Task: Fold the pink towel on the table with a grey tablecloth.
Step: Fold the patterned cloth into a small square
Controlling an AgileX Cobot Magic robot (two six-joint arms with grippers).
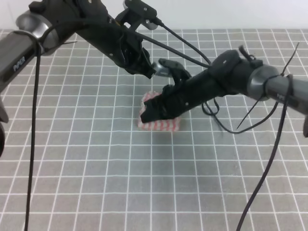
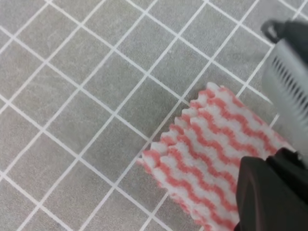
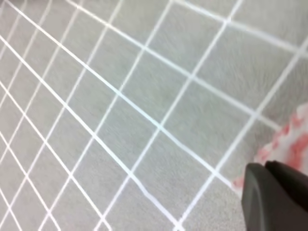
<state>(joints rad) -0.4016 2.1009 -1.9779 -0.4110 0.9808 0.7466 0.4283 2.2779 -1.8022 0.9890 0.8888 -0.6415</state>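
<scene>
2 arms meet over the table with a grey tablecloth (image 1: 72,159). My left gripper (image 1: 144,67) hangs just above and behind the pink towel (image 1: 161,126); I cannot tell its opening. The towel lies as a small folded bundle near the table's middle. My right gripper (image 1: 150,111) rests on the bundle's left end; its jaw state is hidden.

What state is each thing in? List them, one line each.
pink towel: folded into a small strip, flat on the cloth, partly under the right hand.
right hand: down on the towel; open or shut not visible.
left hand: above the towel's far side; jaws hidden.
grey tablecloth: spread flat.
</scene>
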